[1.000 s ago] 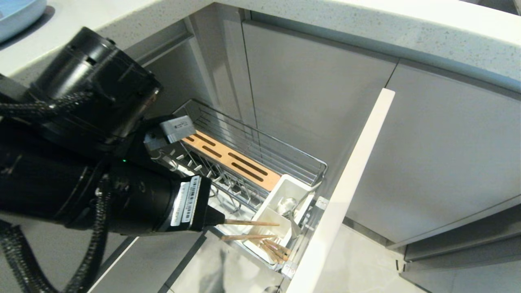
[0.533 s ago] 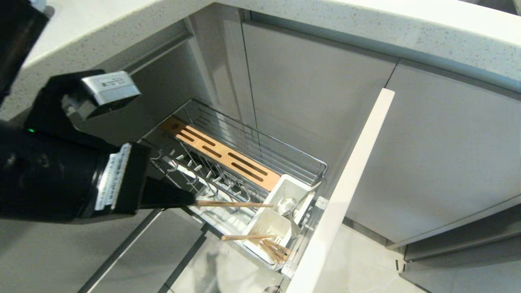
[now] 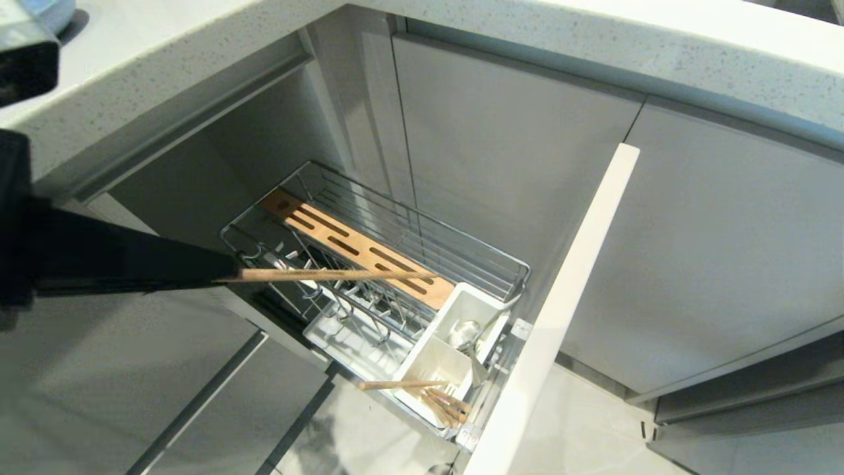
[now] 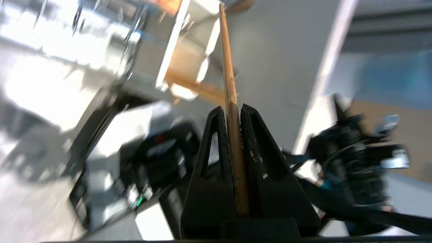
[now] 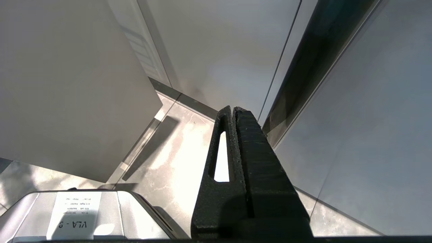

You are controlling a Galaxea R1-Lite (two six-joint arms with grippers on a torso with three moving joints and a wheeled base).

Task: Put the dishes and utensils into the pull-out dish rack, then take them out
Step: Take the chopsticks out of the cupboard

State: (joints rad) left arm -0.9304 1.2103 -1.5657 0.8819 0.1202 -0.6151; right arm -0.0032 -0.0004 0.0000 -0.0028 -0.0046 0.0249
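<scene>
The left gripper (image 3: 227, 276) comes in from the left edge of the head view, its black fingers (image 4: 216, 162) pressed together on 1 wooden chopstick (image 3: 330, 274), which sticks out level from the tip and reaches across above the pull-out dish rack (image 3: 409, 231). In the left wrist view that chopstick runs straight up between the 2 closed fingers, clamped near its thick end. The rack is drawn out of the grey cabinet, with its front panel (image 3: 560, 310) at the near right end. A slotted wooden strip (image 3: 356, 247) lies along the rack's far long side, and upright chrome plate prongs (image 3: 330, 290) stand along the near long side over a white tray (image 3: 349, 343). The held chopstick crosses above the prongs and its free tip ends over the wooden strip; whether it touches either cannot be told. At the rack's front end, just behind the panel, sits a white caddy (image 3: 448, 359). A silver spoon (image 3: 467, 332) stands in the caddy's rear compartment, and several more chopsticks (image 3: 445, 402) lean in its front corner, with 1 of them (image 3: 399, 384) sticking out level past the caddy's near wall. The right gripper (image 5: 234, 114) shows only in its own wrist view, its jaws closed on nothing, pointing at the grey cabinet fronts and the tiled floor (image 5: 175, 158).
</scene>
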